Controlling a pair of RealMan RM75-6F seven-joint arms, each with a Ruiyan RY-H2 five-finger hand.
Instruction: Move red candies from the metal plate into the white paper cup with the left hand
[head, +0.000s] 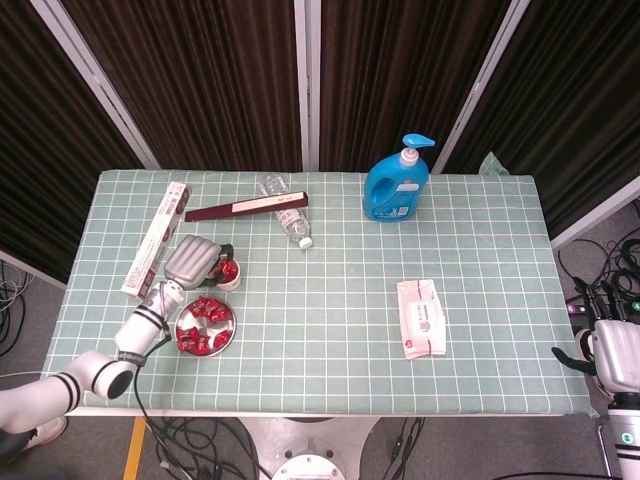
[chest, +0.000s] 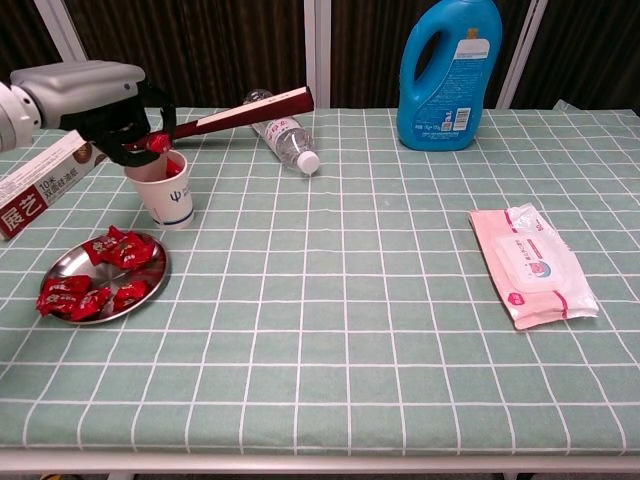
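The metal plate (chest: 150, 290) (head: 229, 329) lies near the table's front left and carries several red candies (chest: 95, 280) (head: 205, 325). Just behind it stands the white paper cup (chest: 166, 197) (head: 231, 280) with red candy inside. My left hand (chest: 95, 95) (head: 195, 258) hovers over the cup's rim and pinches one red candy (chest: 157, 145) between its fingertips, right above the cup mouth. In the head view the hand covers the left part of the cup. My right hand (head: 613, 353) hangs off the table's right edge, its fingers in view.
A long cookie box (chest: 40, 185) lies left of the cup. Behind it are a dark red folded fan (chest: 225, 118) and a toppled clear bottle (chest: 285, 140). A blue detergent bottle (chest: 448, 70) stands at the back; a wet-wipes pack (chest: 532, 265) lies at the right.
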